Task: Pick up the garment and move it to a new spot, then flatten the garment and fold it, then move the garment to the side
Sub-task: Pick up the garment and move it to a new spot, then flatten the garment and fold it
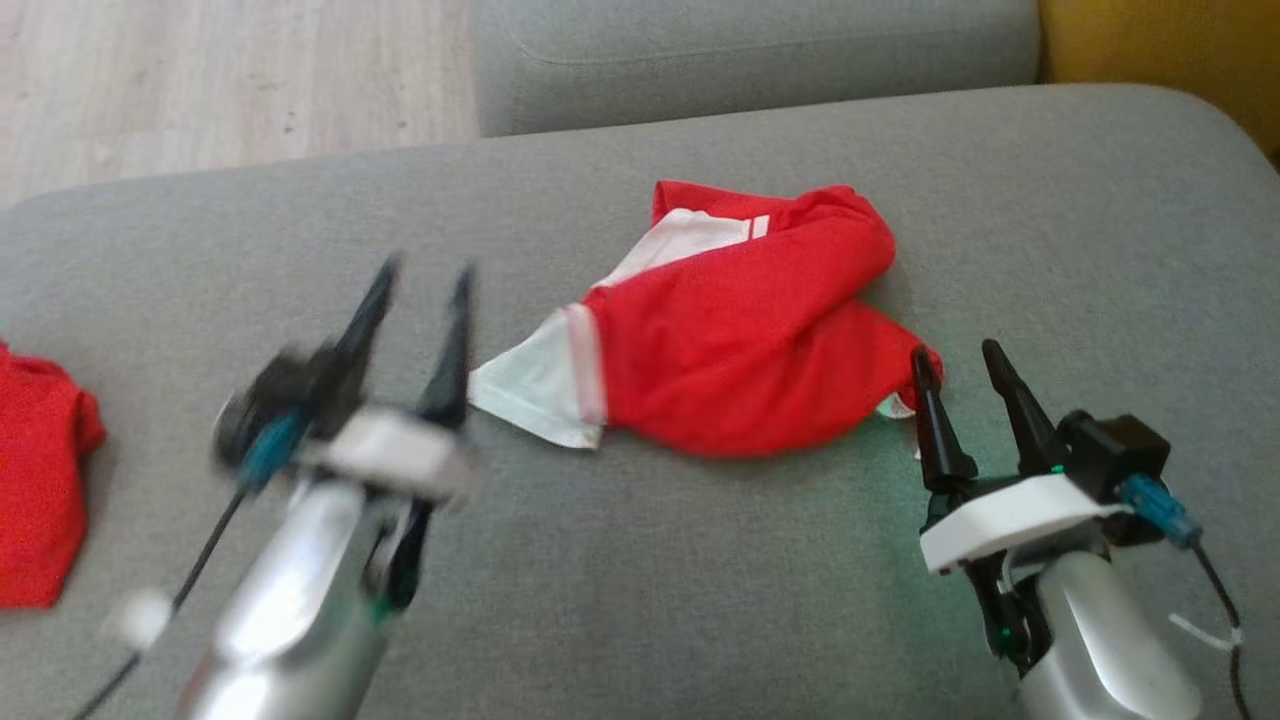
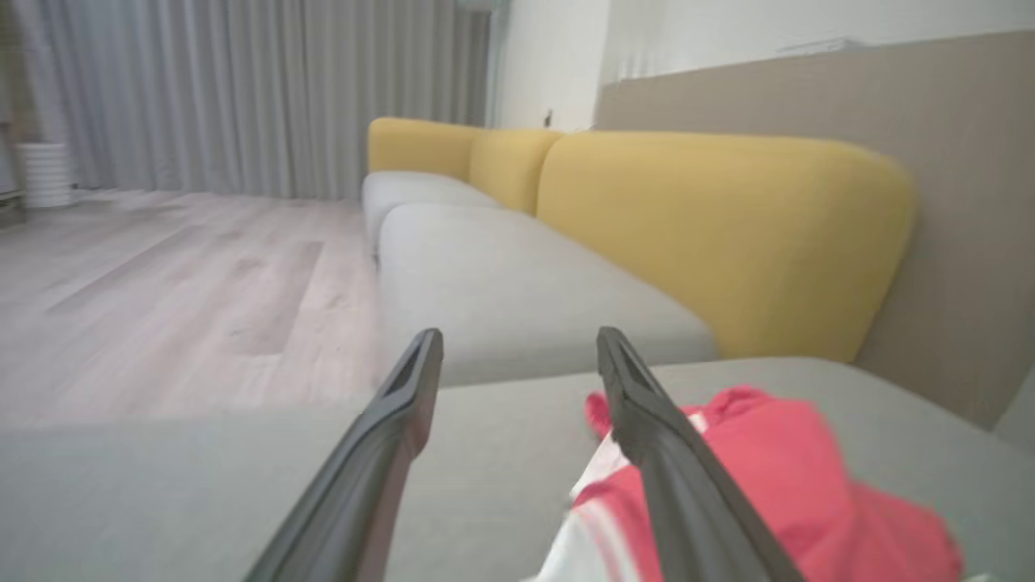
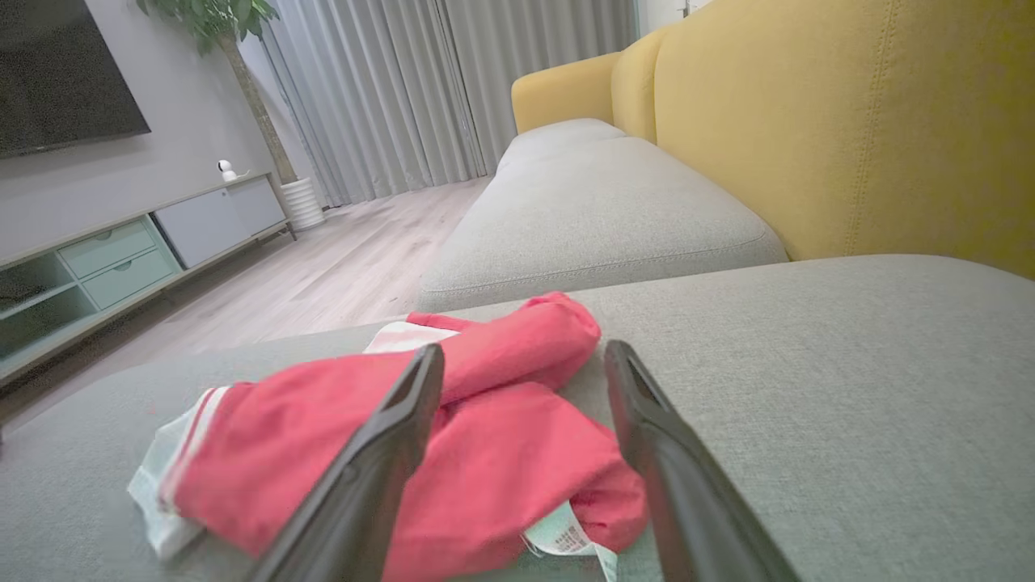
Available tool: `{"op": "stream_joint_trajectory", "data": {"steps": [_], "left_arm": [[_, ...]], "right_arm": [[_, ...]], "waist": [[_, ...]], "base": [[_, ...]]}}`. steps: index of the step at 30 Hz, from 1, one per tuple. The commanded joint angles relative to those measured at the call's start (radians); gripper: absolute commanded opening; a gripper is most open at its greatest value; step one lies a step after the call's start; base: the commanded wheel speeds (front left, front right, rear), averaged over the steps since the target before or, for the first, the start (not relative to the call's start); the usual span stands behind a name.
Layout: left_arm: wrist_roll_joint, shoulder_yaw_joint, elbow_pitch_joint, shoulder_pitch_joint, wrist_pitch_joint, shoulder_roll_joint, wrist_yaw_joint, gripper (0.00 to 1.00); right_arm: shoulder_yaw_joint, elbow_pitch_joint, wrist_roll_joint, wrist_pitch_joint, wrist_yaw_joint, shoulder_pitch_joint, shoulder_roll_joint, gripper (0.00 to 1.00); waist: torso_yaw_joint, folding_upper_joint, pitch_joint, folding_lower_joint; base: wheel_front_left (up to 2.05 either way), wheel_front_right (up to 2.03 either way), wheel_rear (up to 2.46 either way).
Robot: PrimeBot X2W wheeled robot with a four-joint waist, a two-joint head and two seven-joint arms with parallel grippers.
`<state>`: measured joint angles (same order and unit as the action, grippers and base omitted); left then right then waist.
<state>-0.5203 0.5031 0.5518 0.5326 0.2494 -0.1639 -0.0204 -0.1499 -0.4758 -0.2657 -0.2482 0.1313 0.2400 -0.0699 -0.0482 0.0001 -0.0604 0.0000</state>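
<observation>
Two grippers: we see the left gripper [image 1: 428,270] and the right gripper [image 1: 956,352] both spread wide, holding nothing.
Garment: the red-and-white garment [image 1: 740,330] lies bunched mid-cushion, between them.
Progress: we judge flattening, folding and moving aside all remain.
Surface: grey sofa cushion [image 1: 640,570].
Room: yellow backrest [image 3: 849,121], wood floor [image 1: 200,80], curtains [image 3: 404,89].

Garment [image 1: 740,340]: red, with white panels at the far side and on the left sleeve; a thin white stripe runs beside each white panel. Label [image 3: 566,537] at near hem: pale, small dark print.
Seat cushion [image 1: 700,560]: plain mid-grey weave.
Second cloth [image 1: 35,480], far left: red.
Sofa back [image 3: 849,121]: mustard yellow.
Floor [image 1: 200,80]: pale wood grain.
Curtains [image 3: 388,89]: grey.
Left gripper [image 1: 428,270] and right gripper [image 1: 956,352]: black fingers [image 1: 935,420], white mounts, silver forearms, blue connectors.
</observation>
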Motion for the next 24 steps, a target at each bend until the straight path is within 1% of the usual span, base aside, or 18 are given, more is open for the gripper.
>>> {"op": "stream_joint_trajectory", "data": {"steps": [1,6,9,13,16,19,24], "left_arm": [[0.015,-0.071,-0.043,-0.003,0.012,-0.036,0.017,1.0],[0.082,-0.216,-0.145,-0.248,0.012,-0.048,0.059,1.0],[0.121,-0.303,-0.212,-0.384,0.012,-0.027,0.067,1.0],[0.182,-0.375,-0.28,-0.517,0.012,0.017,0.045,1.0],[0.209,-0.431,-0.297,-0.576,0.012,0.047,0.021,1.0],[0.239,-0.465,-0.311,-0.605,0.012,0.073,-0.005,1.0],[0.278,-0.495,-0.311,-0.609,0.012,0.096,-0.039,1.0]], "right_arm": [[-0.014,0.035,-0.001,-0.013,-0.001,0.008,0.013,1.0],[0.011,0.038,0.003,-0.013,-0.001,-0.03,0.015,1.0],[0.037,0.039,-0.01,-0.013,-0.001,-0.055,0.017,1.0],[0.052,0.028,-0.015,-0.014,-0.001,-0.087,0.019,1.0],[0.051,0.023,-0.021,-0.014,-0.001,-0.106,0.019,1.0],[0.048,0.022,-0.025,-0.014,-0.001,-0.117,0.019,1.0],[0.027,0.02,-0.014,-0.014,-0.001,-0.116,0.019,1.0]], "waist": [[0.011,-0.0001,0.009,0.0],[0.045,-0.0001,0.044,0.0],[0.059,-0.0001,0.06,0.0],[0.071,-0.0001,0.073,0.0],[0.075,-0.0001,0.078,0.0],[0.077,-0.0001,0.078,0.0],[0.085,-0.0001,0.073,0.0]], "base": [[0.0,0.0,0.0],[0.0,0.0,0.0],[0.0,0.0,0.0],[0.0,0.0,0.0],[0.0,0.0,0.0],[0.0,0.0,0.0],[0.0,0.0,0.0]]}}
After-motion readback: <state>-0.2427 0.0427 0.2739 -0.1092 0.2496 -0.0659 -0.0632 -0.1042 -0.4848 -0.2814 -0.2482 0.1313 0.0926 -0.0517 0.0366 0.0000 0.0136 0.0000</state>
